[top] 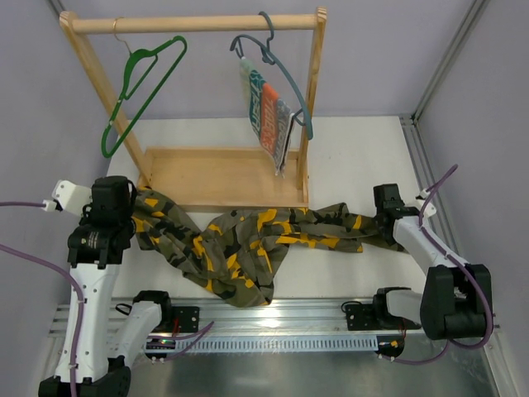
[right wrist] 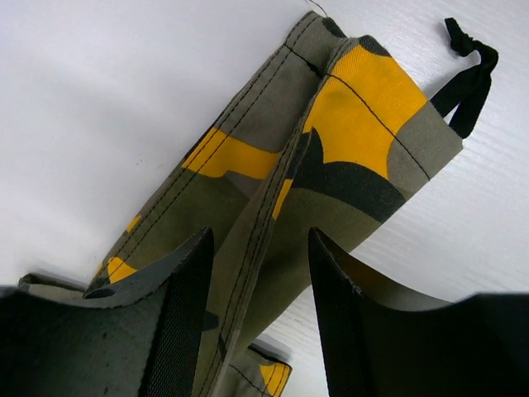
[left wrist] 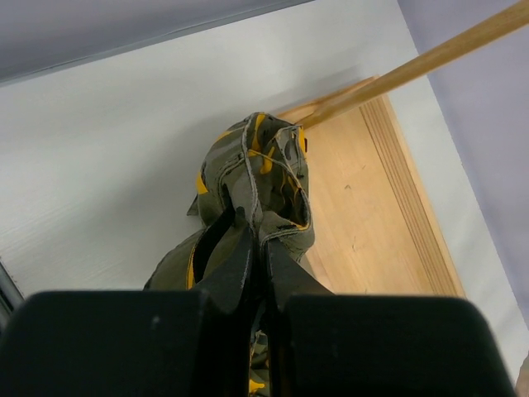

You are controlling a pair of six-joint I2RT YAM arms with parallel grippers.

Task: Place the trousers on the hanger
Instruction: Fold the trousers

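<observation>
Left tool [left wrist: 258, 248] pinches trousers [top: 240, 248] edge; right tool [right wrist: 260, 248] straddles hem

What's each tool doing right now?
Left tool: closed on the trousers.
Right tool: open, straddling one end of the trousers, not gripping.

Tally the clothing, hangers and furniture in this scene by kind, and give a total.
Hangers: 2, the green hanger and the grey-blue hanger
Trousers: 1, the camouflage trousers
Cloths: 1, the striped cloth
Racks: 1, the wooden rack
Total: 5
</observation>
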